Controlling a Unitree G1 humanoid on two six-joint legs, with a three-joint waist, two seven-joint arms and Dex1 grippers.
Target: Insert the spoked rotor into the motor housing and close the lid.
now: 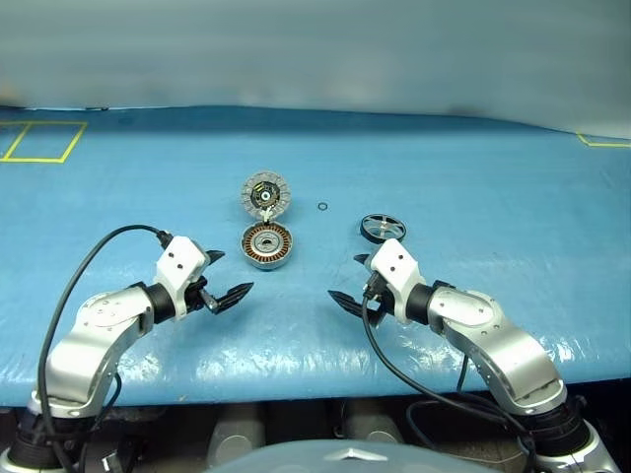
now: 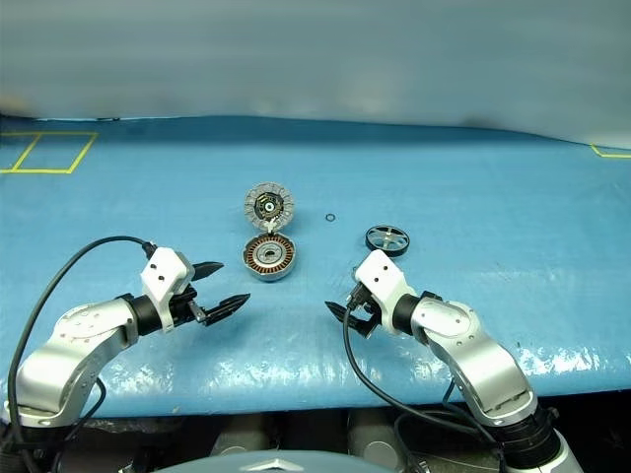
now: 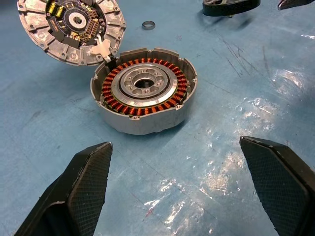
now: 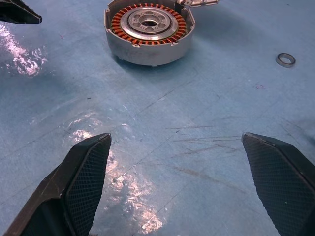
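Grippers come first, nearest the robot, both hovering low over the blue table (image 1: 473,177). On the left, the left gripper (image 1: 225,279) reaches forward and inward, angled a little downward, its two black fingers spread wide with nothing between them. A black cable loops from its white wrist block back over the silver forearm. Opposite, the right gripper (image 1: 353,284) mirrors that pose, pointing forward and inward, tilted slightly down, fingers likewise wide apart and empty, with its own cable hanging below the arm. The two sets of fingertips face each other across a bare stretch of table, well apart.

Just beyond that gap, nearer the left gripper, sits the housing (image 1: 267,245), upright and open, copper windings ringed around a silver bearing. In the left wrist view the housing (image 3: 143,96) is empty at its centre. Touching its far edge is the lid (image 1: 266,193), tilted up from the table, inner face up, silver radial segments around a dark centre; a small pale tab joins it to the housing. Tiny yellow parts show on the dark centre, but no writing can be read.

Right of the housing, just past the right wrist, lies the rotor (image 1: 383,228), flat, spokes showing. Between lid and rotor rests a small ring (image 1: 322,206).

Farthest back, yellow tape lines (image 1: 39,141) mark the table's left corner.
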